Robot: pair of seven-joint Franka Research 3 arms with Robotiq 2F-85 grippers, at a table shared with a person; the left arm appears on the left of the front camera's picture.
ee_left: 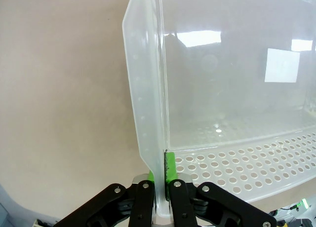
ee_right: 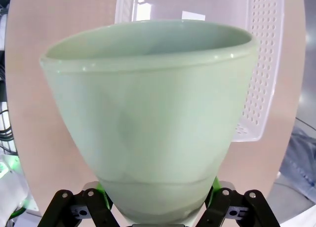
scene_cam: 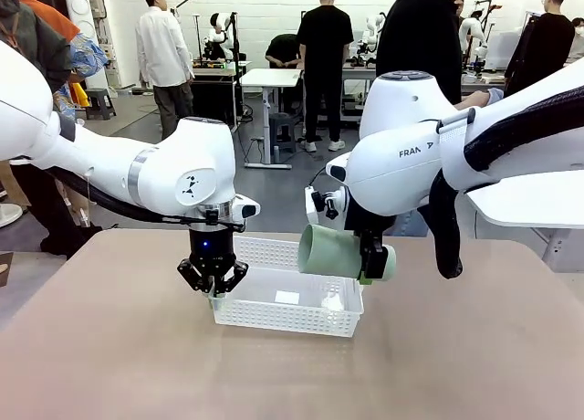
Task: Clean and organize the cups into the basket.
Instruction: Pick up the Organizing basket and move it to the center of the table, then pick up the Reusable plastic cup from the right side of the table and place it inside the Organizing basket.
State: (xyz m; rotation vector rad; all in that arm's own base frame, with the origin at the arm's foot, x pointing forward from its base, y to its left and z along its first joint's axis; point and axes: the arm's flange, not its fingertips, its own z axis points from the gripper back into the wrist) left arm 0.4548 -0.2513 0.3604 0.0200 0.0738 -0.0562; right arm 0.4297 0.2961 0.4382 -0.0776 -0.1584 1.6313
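Shallow rectangular white plastic basket [scene_cam: 301,324] with perforated walls, flat on the tan table [scene_cam: 109,356]. Small white label [scene_cam: 287,298] on the basket floor, near its middle.

Left hand [scene_cam: 214,290] at the basket's left end, pointing straight down, jaws together on that end's thin upright wall. Left wrist view: wall [ee_left: 145,103] pinched between the two black fingers, green pad [ee_left: 169,169] flat against its inner face, perforated side wall to one side, label [ee_left: 281,65] farther along the floor.

Pale mint green tapered handleless cup [scene_cam: 333,253] clear of the table, in the air over the basket's right far edge, lying on its side with the mouth towards the basket's left end. Right hand [scene_cam: 372,260] clamped across the cup's narrow base, jaws wide apart around it, green pads against its sides. Right wrist view: cup [ee_right: 148,123] widening away from the right hand [ee_right: 158,209], open rim farthest off, with the basket [ee_right: 266,64] and table [ee_right: 24,98] beyond it.

Cup and basket not touching; the two hands well apart, one at each end of the basket.
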